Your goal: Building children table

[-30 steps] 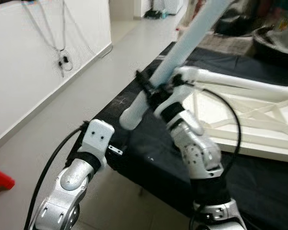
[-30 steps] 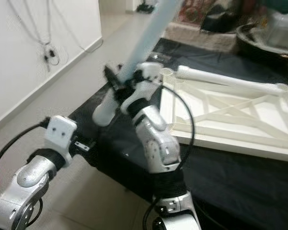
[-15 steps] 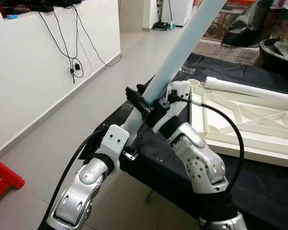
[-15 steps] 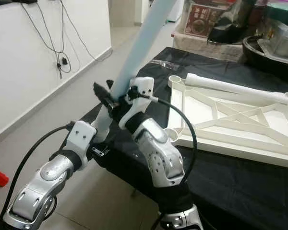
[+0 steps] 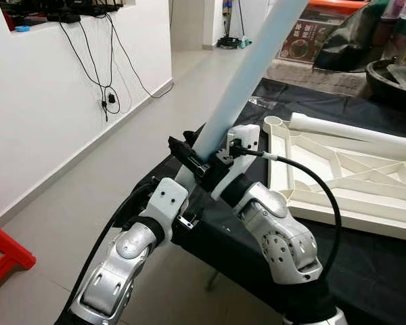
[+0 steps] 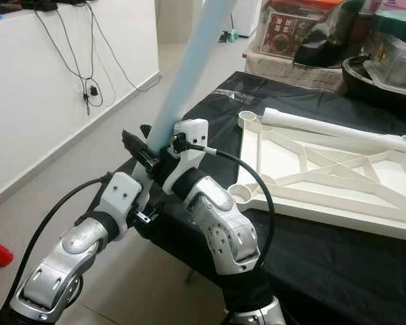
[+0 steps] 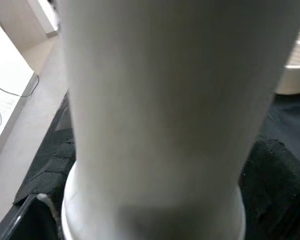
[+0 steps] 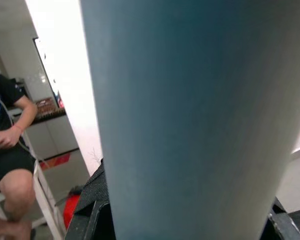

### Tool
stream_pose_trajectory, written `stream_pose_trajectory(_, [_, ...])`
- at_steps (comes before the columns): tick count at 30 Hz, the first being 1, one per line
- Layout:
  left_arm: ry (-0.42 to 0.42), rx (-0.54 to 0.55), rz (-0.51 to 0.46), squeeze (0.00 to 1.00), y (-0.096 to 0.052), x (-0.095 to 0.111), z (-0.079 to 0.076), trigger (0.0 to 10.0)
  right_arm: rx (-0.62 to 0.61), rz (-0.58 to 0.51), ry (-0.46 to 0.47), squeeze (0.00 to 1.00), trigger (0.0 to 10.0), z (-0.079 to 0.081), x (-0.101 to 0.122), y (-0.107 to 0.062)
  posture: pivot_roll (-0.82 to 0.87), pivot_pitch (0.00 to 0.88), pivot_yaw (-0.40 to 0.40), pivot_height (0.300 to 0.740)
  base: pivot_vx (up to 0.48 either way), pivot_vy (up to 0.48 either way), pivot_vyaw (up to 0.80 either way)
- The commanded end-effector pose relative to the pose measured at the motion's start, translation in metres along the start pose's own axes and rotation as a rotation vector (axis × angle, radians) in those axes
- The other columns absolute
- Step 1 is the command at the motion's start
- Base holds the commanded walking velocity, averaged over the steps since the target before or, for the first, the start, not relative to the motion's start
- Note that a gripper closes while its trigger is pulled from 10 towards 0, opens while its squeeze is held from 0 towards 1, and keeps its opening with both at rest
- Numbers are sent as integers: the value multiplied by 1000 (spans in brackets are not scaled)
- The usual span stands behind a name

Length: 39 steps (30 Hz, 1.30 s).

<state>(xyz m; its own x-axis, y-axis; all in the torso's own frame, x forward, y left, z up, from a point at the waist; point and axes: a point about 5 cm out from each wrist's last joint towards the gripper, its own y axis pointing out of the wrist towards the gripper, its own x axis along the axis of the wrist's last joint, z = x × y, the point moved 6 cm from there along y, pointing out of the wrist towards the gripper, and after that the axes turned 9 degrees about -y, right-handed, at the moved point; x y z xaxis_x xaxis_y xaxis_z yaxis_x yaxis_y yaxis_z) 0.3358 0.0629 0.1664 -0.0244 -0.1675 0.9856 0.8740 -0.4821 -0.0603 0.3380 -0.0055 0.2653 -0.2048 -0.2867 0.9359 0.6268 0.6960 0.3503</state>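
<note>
A long pale blue table leg slants up and away over the near left corner of the black-covered table. My right gripper is shut across its lower part, black fingers clamping the tube. My left gripper sits right at the leg's lower end, where the left wrist view shows the leg's flanged foot up close. The white table top lies upside down on the cloth, with round corner sockets and a white leg along its far side.
A white wall with hanging cables runs along my left, and a red stool stands on the floor. Boxes and tubs crowd the table's far end. A seated person appears in the right wrist view.
The camera has shifted. My left arm has dropped slightly at the leg's lower end. The right gripper still grips the leg, now drawn slightly nearer.
</note>
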Motion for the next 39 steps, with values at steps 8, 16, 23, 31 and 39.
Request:
stream_pose_trajectory(8, [59, -55, 31, 0, -3, -14, -11, 0, 29, 4, -8, 0, 10000, 6, -1, 0, 204, 59, -50, 740, 0, 0, 0])
stream_pose_trajectory(16, [79, -53, 46, 0, -8, -23, -10, 0, 10, 7, -29, 0, 10000, 0, -3, -1, 204, 56, -48, 740, 0, 0, 0])
stream_pose_trajectory(23, [12, -119, 60, 0, -18, -24, -9, 10000, 8, 10, -51, 1000, 10000, -10, -4, -3, 211, 51, -49, 740, 0, 0, 0])
stream_pose_trajectory(31, [-73, -311, 107, 0, -45, -28, -12, 10000, 212, 64, 37, 0, 10000, -5, -3, -10, 215, 51, -47, 740, 0, 0, 0])
stream_pose_trajectory(39, [-284, -523, 158, 0, -72, -25, -38, 10000, 506, 140, 136, 0, 10000, 22, -6, -36, 218, 59, -49, 740, 0, 0, 0])
